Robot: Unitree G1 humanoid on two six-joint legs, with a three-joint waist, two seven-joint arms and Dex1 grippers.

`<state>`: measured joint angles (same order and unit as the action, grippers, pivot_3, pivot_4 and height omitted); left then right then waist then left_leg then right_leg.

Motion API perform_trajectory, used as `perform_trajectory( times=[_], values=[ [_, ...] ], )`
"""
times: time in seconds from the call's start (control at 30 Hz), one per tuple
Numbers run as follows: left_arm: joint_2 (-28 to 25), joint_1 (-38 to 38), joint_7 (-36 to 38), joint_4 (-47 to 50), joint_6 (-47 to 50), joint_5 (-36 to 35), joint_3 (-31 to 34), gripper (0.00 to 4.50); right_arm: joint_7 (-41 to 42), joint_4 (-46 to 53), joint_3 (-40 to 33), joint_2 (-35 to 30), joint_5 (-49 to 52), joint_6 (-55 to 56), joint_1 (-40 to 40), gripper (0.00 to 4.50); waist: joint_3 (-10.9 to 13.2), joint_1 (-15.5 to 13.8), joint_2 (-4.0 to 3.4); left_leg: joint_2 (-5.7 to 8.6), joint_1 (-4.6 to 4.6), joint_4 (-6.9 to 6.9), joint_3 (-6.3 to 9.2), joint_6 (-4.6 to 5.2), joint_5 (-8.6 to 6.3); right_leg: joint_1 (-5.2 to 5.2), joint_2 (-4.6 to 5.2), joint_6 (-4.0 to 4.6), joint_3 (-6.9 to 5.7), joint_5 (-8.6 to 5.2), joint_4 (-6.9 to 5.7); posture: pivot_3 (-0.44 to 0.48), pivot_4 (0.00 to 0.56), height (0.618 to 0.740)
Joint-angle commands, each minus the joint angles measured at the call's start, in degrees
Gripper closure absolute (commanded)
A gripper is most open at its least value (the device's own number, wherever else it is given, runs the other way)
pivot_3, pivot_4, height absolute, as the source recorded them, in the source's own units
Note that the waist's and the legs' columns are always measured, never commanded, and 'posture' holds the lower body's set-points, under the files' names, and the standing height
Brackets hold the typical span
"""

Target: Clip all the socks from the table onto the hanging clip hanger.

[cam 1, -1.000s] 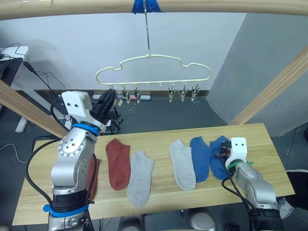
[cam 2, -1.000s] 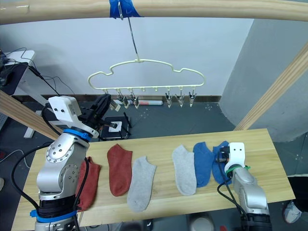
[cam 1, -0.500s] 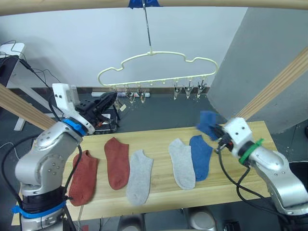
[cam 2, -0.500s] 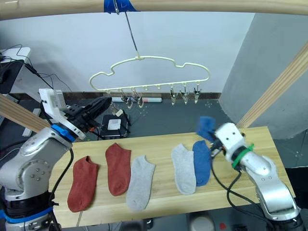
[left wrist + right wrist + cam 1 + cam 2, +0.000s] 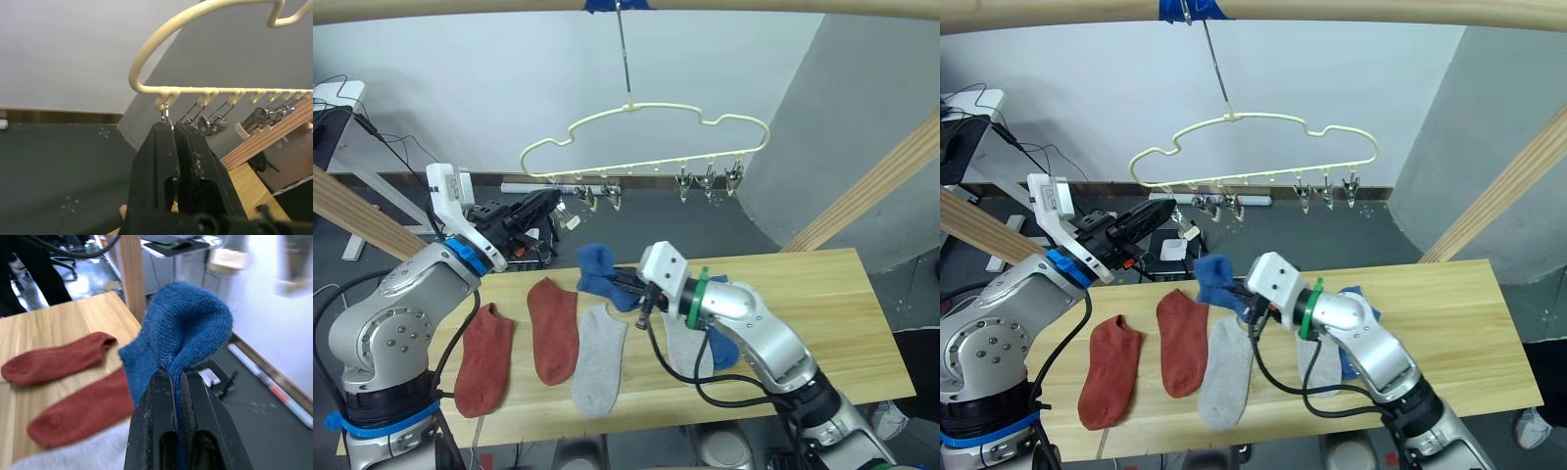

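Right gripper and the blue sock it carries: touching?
Touching. The right wrist view shows the right gripper with its fingers pinched on a fold of the blue sock, lifted off the table.

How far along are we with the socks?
None clipped yet: the clip hanger carries no socks. In hand: the right gripper holds one blue sock up toward it, the left gripper at its end clip. Five socks lie on the table.

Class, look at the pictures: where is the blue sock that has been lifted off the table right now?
In the left eye view the blue sock hangs pinched in the right claw, above the table near the rust-red sock and below the clip hanger.
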<state>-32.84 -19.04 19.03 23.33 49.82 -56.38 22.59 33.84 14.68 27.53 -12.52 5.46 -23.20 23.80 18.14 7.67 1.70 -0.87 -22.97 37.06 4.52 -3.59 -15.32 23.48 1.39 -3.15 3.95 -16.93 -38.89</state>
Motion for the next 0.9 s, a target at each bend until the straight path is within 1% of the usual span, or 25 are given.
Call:
perform_trajectory(
  times=[0.03,0.13,0.33,0.9],
  values=[
    [-0.4,0.3,-0.8,2.9,0.2,-2.6,1.2,4.5,-0.1,-1.2,1.1,1.9,-1.2,3.0,0.8,4.43,0.0,-0.1,0.0,0.03,0.0,0.0,-0.02,0.0,0.0,0.0,0.04,0.0,0.01,0.0,0.01,-0.174,0.309,0.74],
    [-0.5,0.7,-1.3,3.2,0.5,-3.9,1.4,4.5,0.0,-2.8,1.2,4.1,-1.0,3.8,1.5,4.43,0.0,0.0,0.0,0.01,0.0,0.0,-0.02,0.01,-0.01,0.02,0.05,0.0,0.01,0.0,-0.01,-0.174,0.309,0.74],
    [-0.8,1.8,-2.1,4.0,1.0,-5.8,1.3,4.5,0.7,-5.3,0.3,5.9,-0.9,5.3,2.3,4.43,0.0,0.1,0.0,-0.01,0.01,0.0,-0.01,0.08,-0.04,0.04,0.02,0.01,0.01,0.0,-0.09,-0.164,0.309,0.74],
    [-1.6,3.0,-2.4,4.2,0.2,-6.3,0.8,4.5,-0.2,-9.9,-2.0,10.0,-1.5,9.6,5.4,4.43,0.0,0.1,0.0,-0.01,0.01,0.0,-0.01,0.08,-0.05,0.05,0.02,0.01,0.01,0.01,-0.1,-0.152,0.308,0.74]
  ],
)
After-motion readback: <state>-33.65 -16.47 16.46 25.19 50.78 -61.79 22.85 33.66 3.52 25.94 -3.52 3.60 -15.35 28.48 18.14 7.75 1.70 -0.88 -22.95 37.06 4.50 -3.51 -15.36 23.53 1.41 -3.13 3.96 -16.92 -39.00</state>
